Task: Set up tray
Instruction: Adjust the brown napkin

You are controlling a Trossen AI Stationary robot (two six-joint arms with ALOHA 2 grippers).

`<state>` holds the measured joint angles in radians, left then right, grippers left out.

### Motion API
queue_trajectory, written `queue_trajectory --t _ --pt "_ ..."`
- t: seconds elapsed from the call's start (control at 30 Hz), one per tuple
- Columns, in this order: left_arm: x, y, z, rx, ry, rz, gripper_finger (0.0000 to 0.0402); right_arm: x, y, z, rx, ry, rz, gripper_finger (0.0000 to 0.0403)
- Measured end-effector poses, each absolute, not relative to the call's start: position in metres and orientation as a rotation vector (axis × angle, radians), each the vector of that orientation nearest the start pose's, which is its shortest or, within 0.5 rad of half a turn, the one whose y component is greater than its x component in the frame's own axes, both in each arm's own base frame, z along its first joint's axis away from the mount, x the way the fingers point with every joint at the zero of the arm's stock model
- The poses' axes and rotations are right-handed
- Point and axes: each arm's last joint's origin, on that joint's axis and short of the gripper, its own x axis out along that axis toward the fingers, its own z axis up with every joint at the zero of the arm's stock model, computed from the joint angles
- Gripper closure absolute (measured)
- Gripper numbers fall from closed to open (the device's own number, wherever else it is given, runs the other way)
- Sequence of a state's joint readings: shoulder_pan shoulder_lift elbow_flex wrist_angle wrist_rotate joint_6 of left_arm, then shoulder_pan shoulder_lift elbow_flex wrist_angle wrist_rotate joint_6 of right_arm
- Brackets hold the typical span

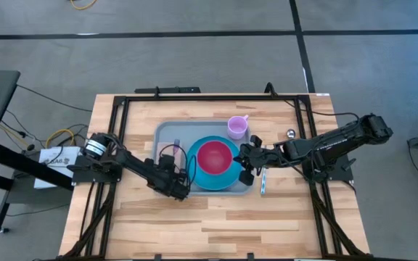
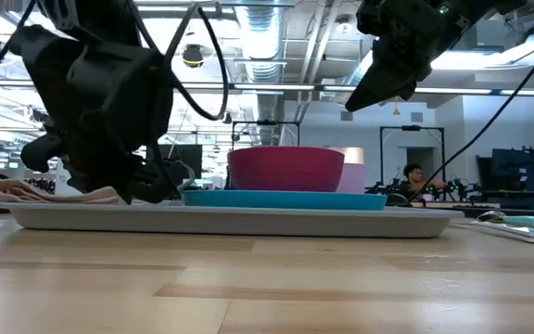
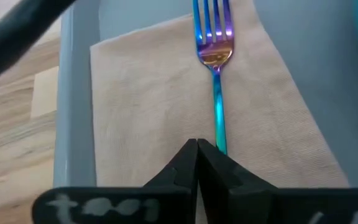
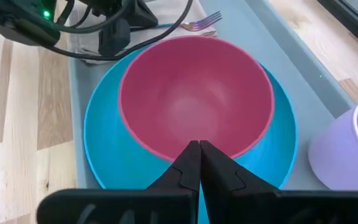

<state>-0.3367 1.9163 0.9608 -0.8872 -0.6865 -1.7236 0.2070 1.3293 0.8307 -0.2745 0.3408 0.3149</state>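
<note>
The tray (image 1: pixel 167 133) is located at the centre of the high view on the tabletop (image 1: pixel 194 217). It carries a blue plate (image 1: pixel 227 177) with a red bowl (image 1: pixel 215 156) on it, a lilac cup (image 1: pixel 237 127) toward the tray's upper right corner, and a beige napkin (image 3: pixel 154 93) with an iridescent fork (image 3: pixel 215 56) laid on it at the tray's left side.

The tray is judged to be rigid moulded plastic, light when bare but loaded here with loose items that can slide on its smooth floor. The raised rim is the recommended place to take hold; a level lift from two opposite long edges is advised, as a one-sided grip is likely to tip the contents.

The left gripper (image 3: pixel 197 152) is positioned low over the napkin, its fingers pressed together just behind the fork handle, with nothing seen between them. The right gripper (image 4: pixel 199 155) is held above the near edge of the bowl, fingers together and empty. A blue-handled utensil (image 1: pixel 263 181) lies on the tabletop just right of the tray.
</note>
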Motion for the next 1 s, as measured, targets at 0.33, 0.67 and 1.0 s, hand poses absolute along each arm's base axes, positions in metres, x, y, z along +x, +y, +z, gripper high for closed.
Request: queue_trajectory --t 0.33,0.67,1.0 --pt "0.271 -0.057 0.101 -0.451 0.833 1.371 0.0401 0.265 0.046 0.229 0.091 0.714 -0.242 0.0402" --pt "0.275 -0.046 0.101 -0.465 0.790 1.403 0.0401 0.265 0.046 0.229 0.090 0.715 -0.242 0.0402" --pt "0.277 -0.032 0.102 -0.471 0.741 1.454 0.0401 0.265 0.046 0.229 0.091 0.715 -0.242 0.0402"
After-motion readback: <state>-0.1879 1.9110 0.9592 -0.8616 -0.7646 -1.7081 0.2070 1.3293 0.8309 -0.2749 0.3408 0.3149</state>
